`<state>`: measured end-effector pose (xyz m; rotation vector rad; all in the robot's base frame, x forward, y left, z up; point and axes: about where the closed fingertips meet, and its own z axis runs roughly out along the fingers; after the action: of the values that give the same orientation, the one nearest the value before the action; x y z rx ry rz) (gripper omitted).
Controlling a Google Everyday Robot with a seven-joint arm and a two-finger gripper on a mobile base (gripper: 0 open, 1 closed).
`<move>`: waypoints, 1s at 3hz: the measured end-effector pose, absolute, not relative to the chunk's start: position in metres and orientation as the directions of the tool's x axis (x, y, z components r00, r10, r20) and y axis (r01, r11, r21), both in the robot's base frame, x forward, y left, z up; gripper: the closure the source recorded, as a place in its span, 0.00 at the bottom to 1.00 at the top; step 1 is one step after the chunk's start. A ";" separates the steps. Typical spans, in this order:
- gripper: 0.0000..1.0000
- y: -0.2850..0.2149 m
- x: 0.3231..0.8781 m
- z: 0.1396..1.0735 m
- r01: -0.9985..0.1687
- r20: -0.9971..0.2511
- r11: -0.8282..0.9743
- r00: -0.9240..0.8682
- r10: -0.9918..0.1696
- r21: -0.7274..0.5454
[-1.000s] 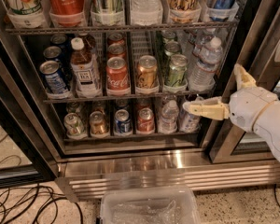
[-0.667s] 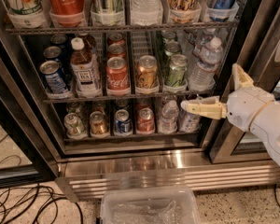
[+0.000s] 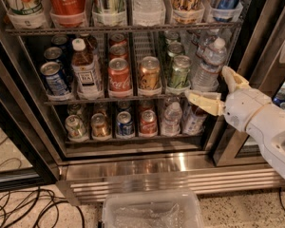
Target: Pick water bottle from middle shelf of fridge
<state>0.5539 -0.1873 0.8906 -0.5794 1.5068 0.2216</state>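
Observation:
The water bottle (image 3: pixel 208 64), clear ribbed plastic with a white cap, stands at the right end of the middle shelf (image 3: pixel 128 97) of the open fridge (image 3: pixel 147 167). My gripper (image 3: pixel 208 90) is open, just right of and slightly below the bottle. One cream finger (image 3: pixel 203 101) points left under the shelf edge in front of the bottle's base. The other finger (image 3: pixel 229 78) sticks up beside the bottle's right side. The bottle stands on the shelf, not gripped.
On the middle shelf stand blue (image 3: pixel 53 79), red (image 3: pixel 119 75), orange (image 3: pixel 149 73) and green (image 3: pixel 179 71) cans and a brown-liquid bottle (image 3: pixel 85 68). Small cans and short bottles (image 3: pixel 172 119) fill the rack below. A clear plastic bin (image 3: pixel 151 209) and cables (image 3: pixel 28 208) lie on the floor.
The gripper has shifted slightly left, closer to the water bottle's base. Nothing on the shelves has moved.

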 end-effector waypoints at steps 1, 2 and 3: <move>0.18 -0.191 0.557 0.892 -0.456 -0.974 0.861 0.090 -0.210 -0.227; 0.18 -0.202 0.556 0.895 -0.409 -0.971 0.881 0.100 -0.215 -0.237; 0.19 -0.211 0.555 0.895 -0.379 -0.972 0.895 0.101 -0.211 -0.234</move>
<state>0.5551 -0.2108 0.8945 -0.4904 1.4827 0.1314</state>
